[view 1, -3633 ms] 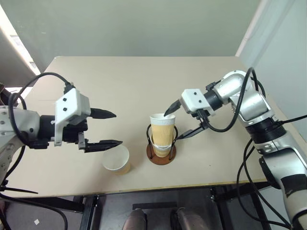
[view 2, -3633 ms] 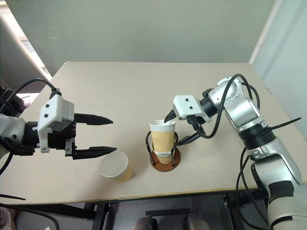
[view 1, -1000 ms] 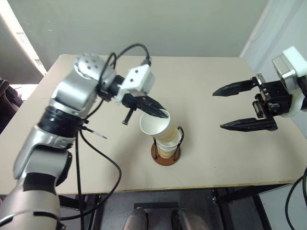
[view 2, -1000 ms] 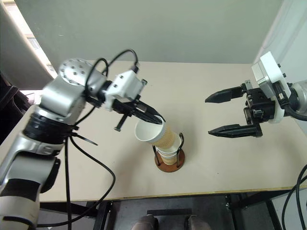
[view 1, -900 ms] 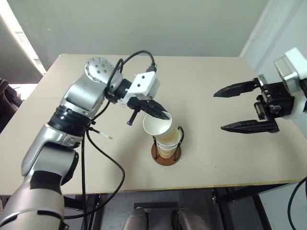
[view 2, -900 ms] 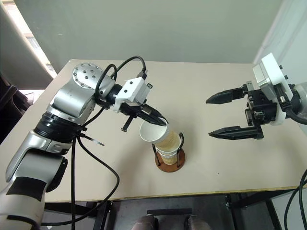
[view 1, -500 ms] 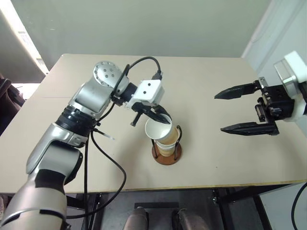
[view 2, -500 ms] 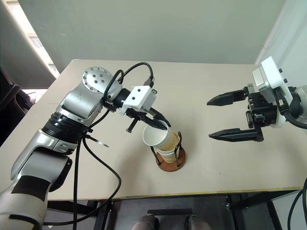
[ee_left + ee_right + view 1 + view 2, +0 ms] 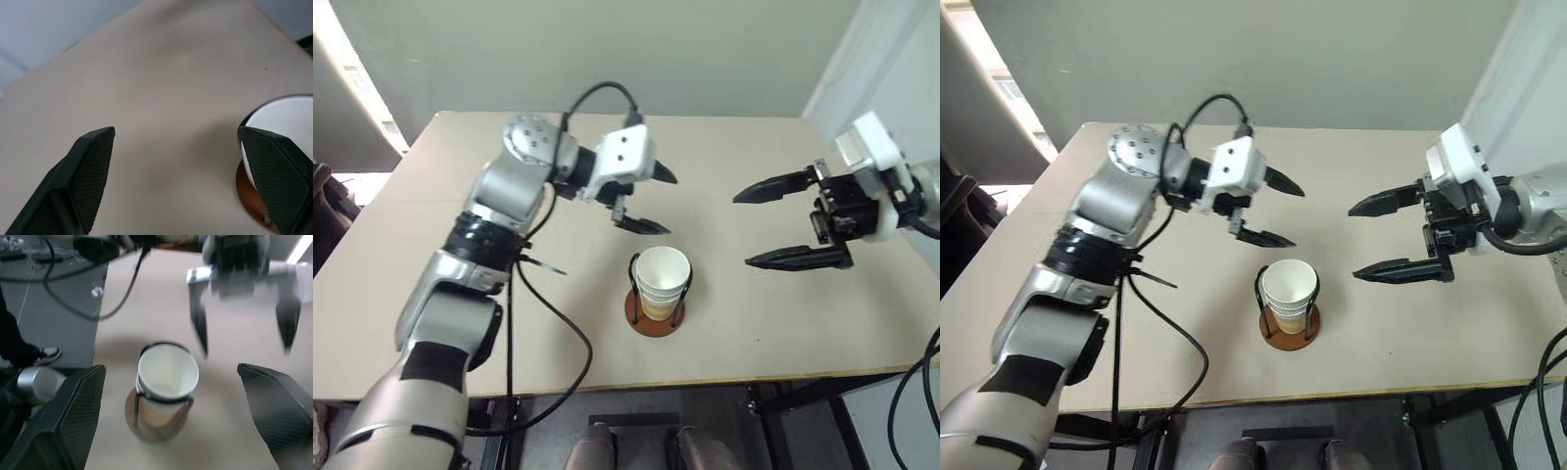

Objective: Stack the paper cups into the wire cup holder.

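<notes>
The left gripper (image 9: pixel 654 201) is hanging with its two black fingers spread wide apart and nothing between them, one finger (image 9: pixel 663 174) pointing out over the table and the other finger (image 9: pixel 641 225) reaching toward the cups from just above and behind them, clear of the rim. The right gripper (image 9: pixel 773 222) is likewise standing with its fingers wide apart and empty, pointing in across the table from the robot's right, well apart from the cups. Between the two grippers the paper cups (image 9: pixel 662 281) are sitting nested one inside another, upright, white rims showing in a tight stack and the tan ribbed wall visible lower down. They are resting in the wire cup holder (image 9: pixel 653 314), whose thin black loops are rising on either side of the stack from the round reddish-brown base. The holder is standing on the beige table (image 9: pixel 509 323), nearer the robot's edge than the far one. In the right wrist view the stack (image 9: pixel 167 381) is showing upright inside the loops, with the left gripper blurred beyond it
</notes>
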Motion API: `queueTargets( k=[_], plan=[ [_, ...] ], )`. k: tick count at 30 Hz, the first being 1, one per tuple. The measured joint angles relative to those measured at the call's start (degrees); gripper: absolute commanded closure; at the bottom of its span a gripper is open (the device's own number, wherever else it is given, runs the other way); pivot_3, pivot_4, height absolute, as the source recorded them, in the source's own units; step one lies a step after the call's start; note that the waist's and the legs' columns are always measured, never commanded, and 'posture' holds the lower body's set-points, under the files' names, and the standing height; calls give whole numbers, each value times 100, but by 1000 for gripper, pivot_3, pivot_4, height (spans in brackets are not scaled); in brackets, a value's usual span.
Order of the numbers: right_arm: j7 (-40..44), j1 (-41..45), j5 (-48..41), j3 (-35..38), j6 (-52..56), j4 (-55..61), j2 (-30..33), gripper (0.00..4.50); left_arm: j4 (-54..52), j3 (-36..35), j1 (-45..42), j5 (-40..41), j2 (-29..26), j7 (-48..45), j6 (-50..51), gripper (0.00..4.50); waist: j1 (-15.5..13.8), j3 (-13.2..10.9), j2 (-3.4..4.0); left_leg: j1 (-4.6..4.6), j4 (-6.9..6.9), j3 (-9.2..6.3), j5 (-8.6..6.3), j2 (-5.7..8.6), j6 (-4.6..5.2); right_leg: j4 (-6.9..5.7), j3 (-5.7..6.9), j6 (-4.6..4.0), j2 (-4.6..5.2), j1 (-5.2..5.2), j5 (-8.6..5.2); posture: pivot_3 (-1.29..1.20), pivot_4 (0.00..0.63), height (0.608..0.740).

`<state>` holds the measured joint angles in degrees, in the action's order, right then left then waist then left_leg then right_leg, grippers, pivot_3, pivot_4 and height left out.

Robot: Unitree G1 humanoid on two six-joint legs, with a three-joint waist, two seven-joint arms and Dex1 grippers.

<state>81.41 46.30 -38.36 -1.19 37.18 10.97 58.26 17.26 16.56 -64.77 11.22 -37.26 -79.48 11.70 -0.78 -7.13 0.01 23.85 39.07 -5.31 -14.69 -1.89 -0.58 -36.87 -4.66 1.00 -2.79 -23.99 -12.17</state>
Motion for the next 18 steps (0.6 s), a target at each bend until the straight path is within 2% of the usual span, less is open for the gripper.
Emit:
queueTargets(
  k=[5, 6, 8, 12, 13, 15, 18],
  plan=[
    [324, 42, 203, -235, -112, -653, -190, 0, -990, -823, 1381, 571, -900, -3, 1011, 85, 28, 1, 3, 9, 0, 4, 15, 1, -26, -5, -8, 0, 0, -19, 0, 0, 150, 740],
    [388, 89, 197, -239, -109, -794, -227, 0, -1228, -1087, 1689, 785, -1138, -19, 1266, 85, 28, 1, 4, 13, -1, 6, 34, 2, -58, -4, -10, 0, 0, -27, 0, 0, 150, 740],
    [479, 153, 198, -202, -110, -1050, -216, 0, -1542, -1583, 2213, 1123, -1589, -52, 1636, 85, 23, 1, 3, 13, -6, 6, 35, 2, -60, -3, -11, -1, 0, -27, -1, 0, 150, 740],
    [687, 82, 323, -68, -263, -1699, -41, 0, -2192, -3118, 3891, 1992, -2446, -403, 2463, 85, 6, 2, 3, 12, -14, 8, 23, 1, -40, -5, -12, -19, 7, -27, -13, 0, 150, 740],
    [744, 38, 376, -22, -316, -1916, 0, 0, -2256, -3527, 4353, 2110, -2559, -446, 2593, 85, 3, 2, 3, 11, -14, 8, 1, 1, -3, -10, -12, -26, 7, -28, -17, 0, 150, 740],
    [809, 31, 419, 57, -377, -2319, 57, 0, -2289, -4080, 4900, 2202, -2682, -498, 2720, 85, -18, 2, 3, 9, -12, 6, 0, 1, 0, -20, -10, -38, 7, -29, -20, 0, 150, 740],
    [947, 33, 451, 201, -525, -2699, 74, 0, -2383, -4544, 5235, 2332, -2751, -483, 2791, 85, -42, 2, 3, -3, -16, 4, 1, 0, -1, -31, -9, -74, 7, -27, -16, 0, 150, 740]
  ],
)
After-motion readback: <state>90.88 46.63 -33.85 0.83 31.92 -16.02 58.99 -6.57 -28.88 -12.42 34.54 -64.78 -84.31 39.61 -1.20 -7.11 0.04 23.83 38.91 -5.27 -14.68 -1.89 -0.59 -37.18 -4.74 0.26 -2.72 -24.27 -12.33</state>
